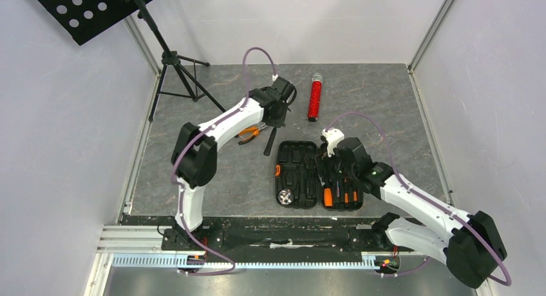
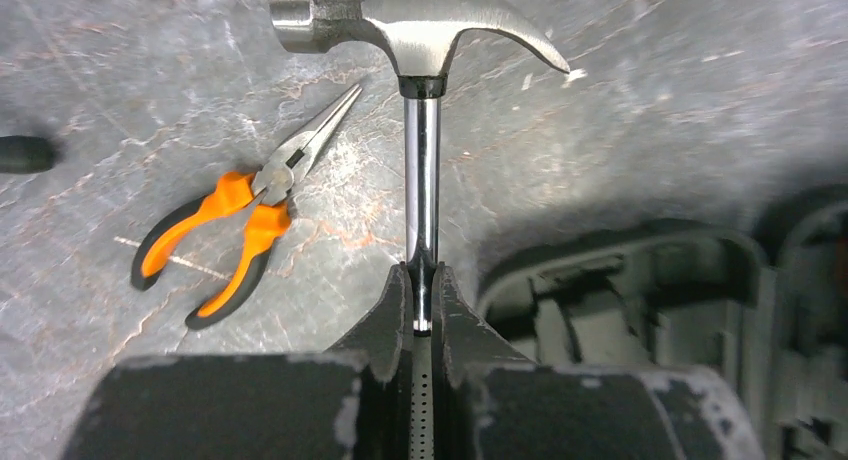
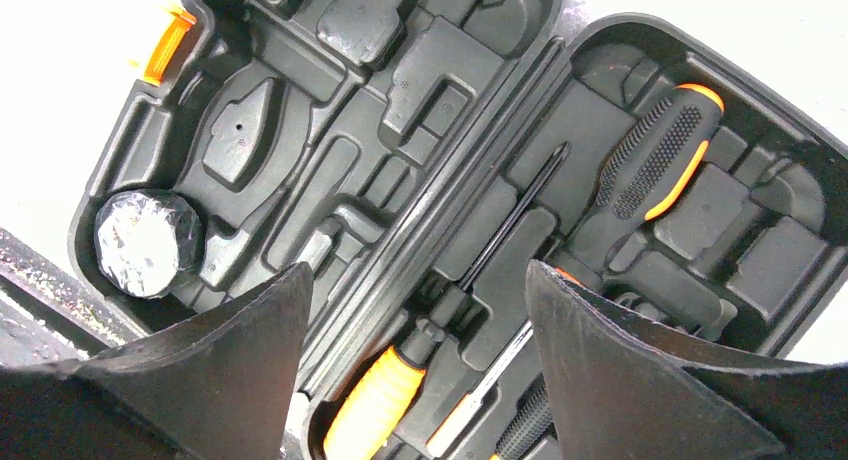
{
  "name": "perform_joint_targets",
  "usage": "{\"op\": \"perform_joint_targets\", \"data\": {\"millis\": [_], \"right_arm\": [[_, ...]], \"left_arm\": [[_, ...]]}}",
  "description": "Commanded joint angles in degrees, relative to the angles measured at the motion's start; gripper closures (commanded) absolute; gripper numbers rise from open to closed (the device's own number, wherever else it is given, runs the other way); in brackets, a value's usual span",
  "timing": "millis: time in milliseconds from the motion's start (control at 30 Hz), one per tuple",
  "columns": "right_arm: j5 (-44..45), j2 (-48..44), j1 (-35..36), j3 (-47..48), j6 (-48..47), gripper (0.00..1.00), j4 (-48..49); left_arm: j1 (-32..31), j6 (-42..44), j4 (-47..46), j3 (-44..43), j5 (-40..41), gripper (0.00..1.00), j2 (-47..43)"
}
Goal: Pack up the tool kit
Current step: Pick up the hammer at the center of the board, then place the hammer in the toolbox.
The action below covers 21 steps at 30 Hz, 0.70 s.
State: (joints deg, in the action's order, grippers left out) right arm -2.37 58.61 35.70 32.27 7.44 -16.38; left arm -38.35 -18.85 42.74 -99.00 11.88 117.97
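White walls (image 1: 290, 19), grey marbled tabletop (image 1: 386, 116)

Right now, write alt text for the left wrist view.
The left gripper clamps the hammer by its shaft, head at top. Orange-handled pliers lie on the grey table left of the shaft; the black case is blurred at right.

The left arm (image 1: 219, 125) reaches far forward with the wrist bent down. The left gripper (image 2: 422, 280) presses its fingers (image 2: 390, 310) tightly on the hammer (image 2: 422, 160) shaft. The right gripper (image 3: 410, 310) points down, fingers wide apart.
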Motion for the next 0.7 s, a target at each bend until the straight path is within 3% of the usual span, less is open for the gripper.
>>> {"op": "perform_joint_targets", "data": {"millis": [0, 233, 400, 667], "right_arm": [[1.8, -3.1, -0.3, -0.8, 0.7, 0.19, 1.0], [5.1, -7.7, -0.5, -2.0, 1.5, 0.19, 0.1], [6.7, -10.9, -0.7, -3.7, 2.4, 0.18, -0.2], [7.1, -14.2, -0.9, -5.9, 2.8, 0.17, -1.4]], "left_arm": [[-2.1, -7.4, -0.7, -0.4, -0.1, 0.98, -10.3], [-9.7, -22.2, -1.4, 8.1, -1.2, 0.98, -14.7], [-16.1, -32.2, -5.3, 14.6, 3.0, 0.97, -15.8], [-19.3, -38.0, -7.0, 14.4, 4.7, 0.96, -11.9]]}}
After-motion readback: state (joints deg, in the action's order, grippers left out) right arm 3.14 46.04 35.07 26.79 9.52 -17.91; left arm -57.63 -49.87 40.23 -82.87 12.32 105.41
